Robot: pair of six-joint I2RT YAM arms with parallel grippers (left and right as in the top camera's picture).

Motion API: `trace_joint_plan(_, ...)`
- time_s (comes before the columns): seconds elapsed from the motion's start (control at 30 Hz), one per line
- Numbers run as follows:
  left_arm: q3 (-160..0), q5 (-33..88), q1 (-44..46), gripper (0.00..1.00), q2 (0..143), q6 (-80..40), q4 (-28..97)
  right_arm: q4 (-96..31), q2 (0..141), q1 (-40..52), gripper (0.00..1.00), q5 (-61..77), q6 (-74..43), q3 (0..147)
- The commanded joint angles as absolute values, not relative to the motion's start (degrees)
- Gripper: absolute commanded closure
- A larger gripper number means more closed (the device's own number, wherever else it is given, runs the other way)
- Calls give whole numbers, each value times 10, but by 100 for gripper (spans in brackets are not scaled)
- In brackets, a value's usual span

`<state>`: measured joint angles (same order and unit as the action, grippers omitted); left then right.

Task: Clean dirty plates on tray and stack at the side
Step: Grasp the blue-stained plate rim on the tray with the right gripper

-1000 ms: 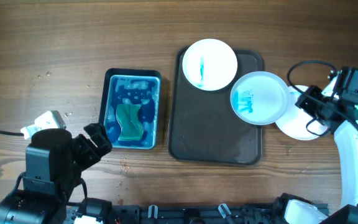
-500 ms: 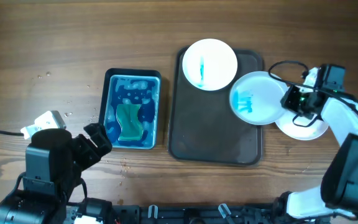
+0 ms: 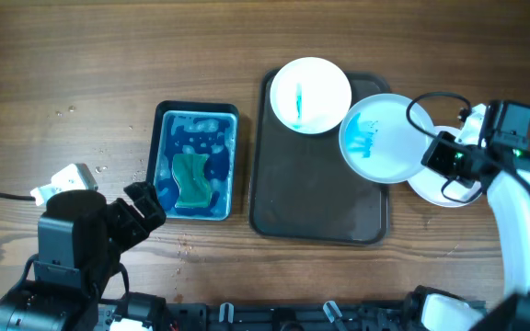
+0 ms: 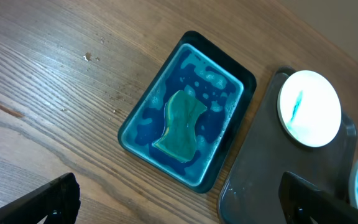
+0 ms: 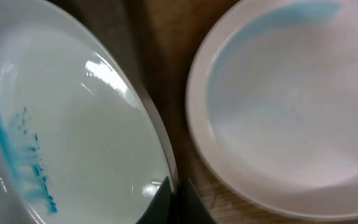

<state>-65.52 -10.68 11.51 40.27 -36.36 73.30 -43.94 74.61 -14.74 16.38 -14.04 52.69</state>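
One plate (image 3: 375, 140) (blue-smeared) pinched in right claw (image 3: 430, 154).

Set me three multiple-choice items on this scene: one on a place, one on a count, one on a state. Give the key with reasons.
1. Where does the sponge lie?
A. on the tray
B. in the tub of blue water
C. on the bare table

2. How many plates show from overhead?
A. one
B. two
C. three

3. How is the left gripper?
A. open, holding nothing
B. shut on the sponge
C. shut on a plate

Key:
1. B, since the green sponge sits in the blue water inside the tub.
2. C, since three white plates can be counted from overhead.
3. A, since the left wrist view shows its fingers spread wide with nothing between them.
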Motion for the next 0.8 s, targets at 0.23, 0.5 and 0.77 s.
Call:
trace_joint_plan(0.23,-660,-112,113,0,401,-369,731,-428,724,95,96,109,-212,428)
trace_joint_plan(0.5,-660,-112,113,0,401,-369,731,-287,773,153,63,49,-240,384)
trace_joint_plan(0.77,-660,-112,113,0,401,-369,731,-420,738,173,62,54,-241,516)
